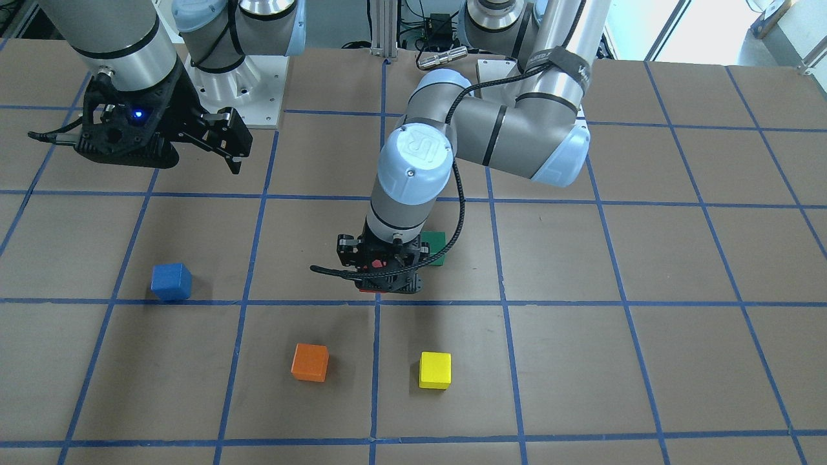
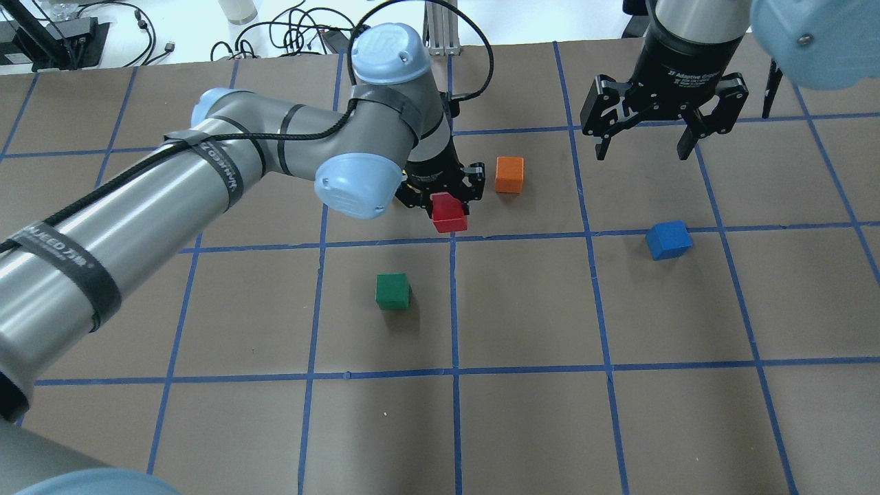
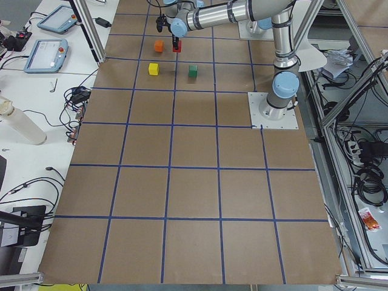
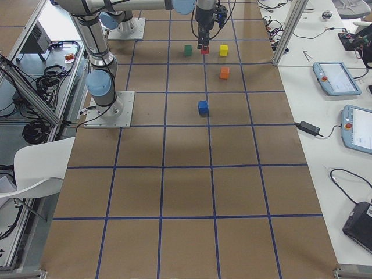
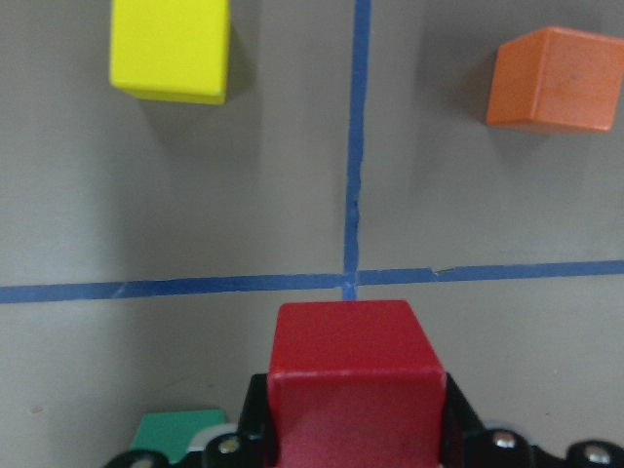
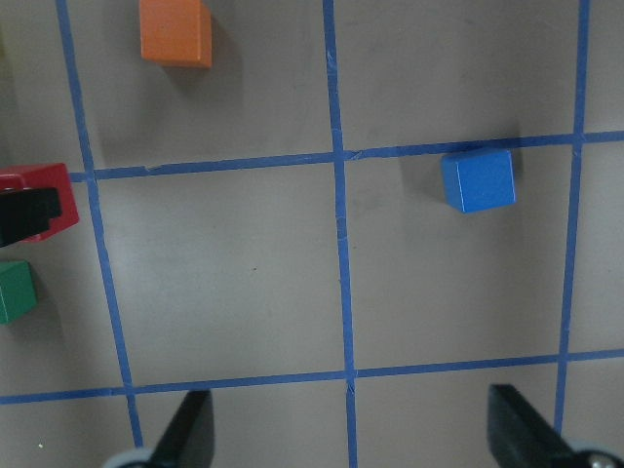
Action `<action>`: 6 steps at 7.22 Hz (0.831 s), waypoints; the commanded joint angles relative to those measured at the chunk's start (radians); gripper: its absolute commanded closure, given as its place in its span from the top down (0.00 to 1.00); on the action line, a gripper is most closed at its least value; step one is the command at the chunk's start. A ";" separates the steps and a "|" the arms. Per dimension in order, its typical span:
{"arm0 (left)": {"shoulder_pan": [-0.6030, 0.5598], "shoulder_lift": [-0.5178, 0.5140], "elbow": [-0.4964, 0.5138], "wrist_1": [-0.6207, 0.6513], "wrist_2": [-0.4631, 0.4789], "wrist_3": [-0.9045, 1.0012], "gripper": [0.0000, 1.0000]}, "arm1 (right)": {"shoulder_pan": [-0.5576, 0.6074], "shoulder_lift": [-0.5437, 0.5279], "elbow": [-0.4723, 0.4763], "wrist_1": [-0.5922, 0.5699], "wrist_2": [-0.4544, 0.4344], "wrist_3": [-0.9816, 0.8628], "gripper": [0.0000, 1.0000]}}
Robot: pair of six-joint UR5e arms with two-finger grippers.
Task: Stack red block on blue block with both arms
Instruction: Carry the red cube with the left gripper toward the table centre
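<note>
Now left gripper [image 2: 444, 196], clamped on red block [image 2: 450, 214] at centre, should lift vertically; right gripper [image 2: 644, 148], upper right, is spread.

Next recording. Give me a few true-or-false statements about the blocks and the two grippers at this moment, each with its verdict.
1. The left gripper has the red block between its fingers. True.
2. The right gripper is shut on the blue block. False: it hangs open and holds nothing, and the blue block sits alone on the table.
3. The red block is stacked on the blue block. False: they are well apart, with nothing on the blue block.
4. The orange block, the yellow block and the green block each sit apart on the table. True.
5. The green block carries another block. False: its top is bare.
</note>
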 commanded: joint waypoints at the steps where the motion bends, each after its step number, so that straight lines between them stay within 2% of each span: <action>1: -0.025 -0.070 -0.002 0.058 0.018 -0.004 0.00 | -0.001 0.000 0.001 0.002 0.001 0.002 1.00; 2: -0.025 -0.090 0.000 0.072 0.060 0.005 0.14 | -0.001 0.001 -0.001 0.000 -0.003 0.000 1.00; 3: -0.030 -0.104 -0.009 0.073 0.129 0.008 0.41 | 0.001 0.005 0.001 0.000 -0.002 0.004 1.00; 4: -0.031 -0.118 -0.013 0.080 0.157 0.008 0.94 | 0.001 0.003 0.001 0.005 -0.011 0.002 1.00; 5: -0.033 -0.118 -0.012 0.096 0.154 0.006 1.00 | 0.002 0.003 0.001 0.003 -0.008 0.002 1.00; 6: -0.031 -0.098 0.005 0.092 0.145 0.006 1.00 | 0.001 0.006 0.001 0.002 -0.012 0.004 1.00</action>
